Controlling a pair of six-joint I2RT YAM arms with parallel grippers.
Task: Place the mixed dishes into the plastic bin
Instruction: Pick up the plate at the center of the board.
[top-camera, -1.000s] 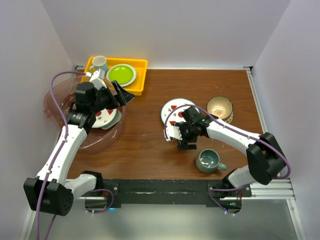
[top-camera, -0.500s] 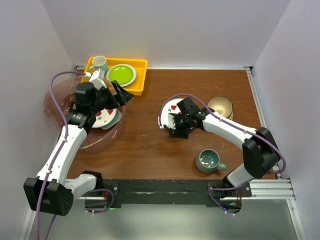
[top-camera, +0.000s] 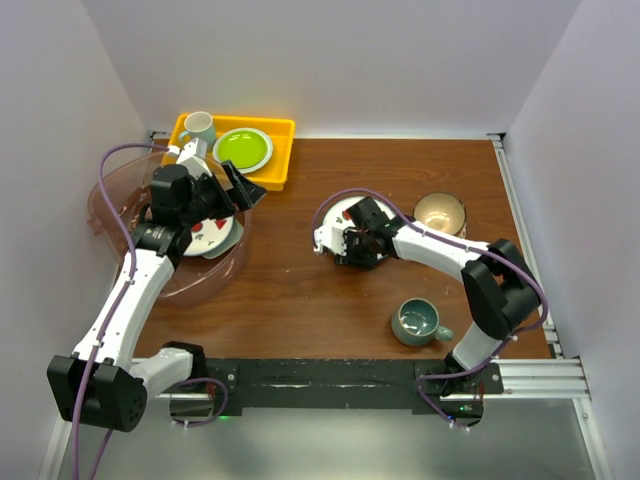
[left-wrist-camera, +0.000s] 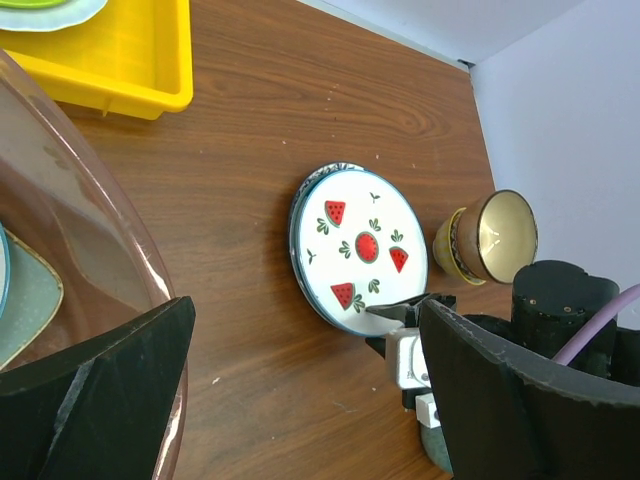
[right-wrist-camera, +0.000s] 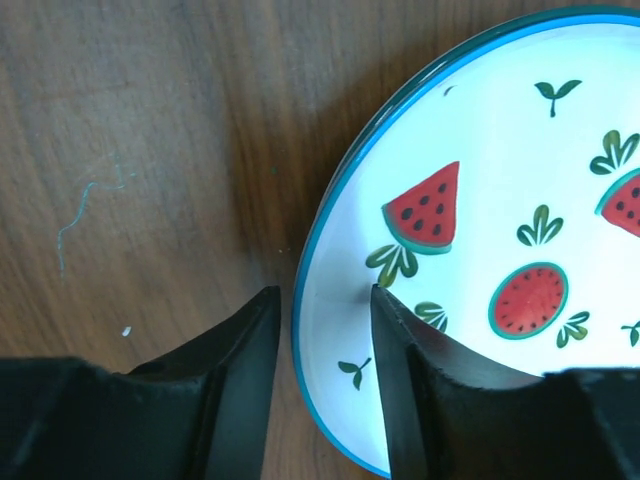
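On table (top-camera: 300, 290), white watermelon-print plate (right-wrist-camera: 500, 230), teal rim between parted right end effector (right-wrist-camera: 322, 300); left end effector (left-wrist-camera: 305, 325) parted

1. The brown wooden bench (top-camera: 300, 290) carries five things directly.
2. The blue-rimmed watermelon plate (left-wrist-camera: 362, 248) lies flat near the bench's middle.
3. The cream-tan bowl (top-camera: 440, 215) stands upright to the plate's right, near it.
4. The teal mug (top-camera: 417, 321) stands nearer the arm bases than the plate, to its right.
5. The plastic bin (top-camera: 110, 190) sits well left of the plate.
6. The yellow tray (top-camera: 275, 170) sits beyond the plate, to its left.
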